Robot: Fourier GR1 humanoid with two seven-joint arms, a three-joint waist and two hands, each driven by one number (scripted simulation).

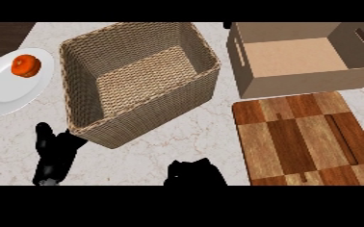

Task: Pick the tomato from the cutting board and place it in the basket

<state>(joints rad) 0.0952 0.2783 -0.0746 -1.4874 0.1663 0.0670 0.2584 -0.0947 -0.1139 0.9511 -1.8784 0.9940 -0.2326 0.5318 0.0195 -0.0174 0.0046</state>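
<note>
While the tomato (pixel 26 66) sits on a white plate (pixel 18 94) beyond your left hand (pixel 53 156), not on the cutting board (pixel 302 139), you see the basket (pixel 135 81) unfilled, the right hand (pixel 193 173) holding nothing, finger states indiscernible.

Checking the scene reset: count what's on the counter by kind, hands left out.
Baskets: 1, the wicker basket
Boxes: 1, the open box
Cutting boards: 1, the wooden board
Plates: 1, the white plate
Tomatoes: 1, the tomato, lying on the plate, not the board
Total: 5
</note>
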